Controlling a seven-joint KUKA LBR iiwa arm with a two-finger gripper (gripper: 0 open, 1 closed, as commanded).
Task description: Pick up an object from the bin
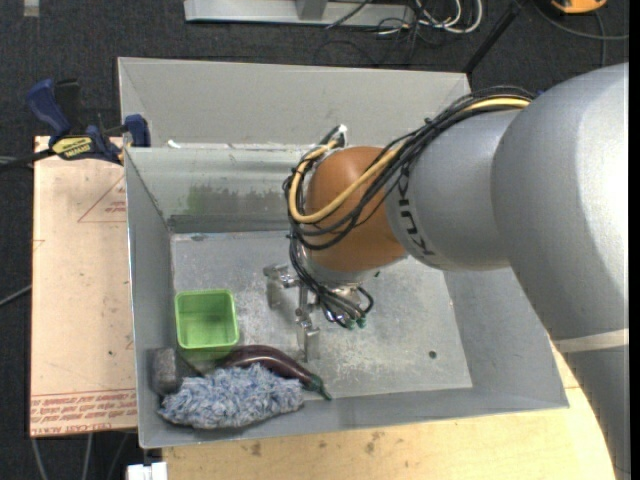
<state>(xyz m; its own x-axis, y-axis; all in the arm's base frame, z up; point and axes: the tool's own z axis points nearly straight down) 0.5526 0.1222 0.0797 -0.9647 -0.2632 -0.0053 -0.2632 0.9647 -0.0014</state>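
While the hand [303, 326] hangs near the green tub [207, 320], its grip is empty

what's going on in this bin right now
A KUKA arm reaches into the grey bin from the right, with its gripper over bare floor near the middle. The nearest things lie to its left: a dark purple curved thing, a blue-grey fuzzy cloth and a green square cup. Nothing looks picked yet.

Green square cup [207, 320], blue-grey cloth [232, 396], grey block [164, 370]
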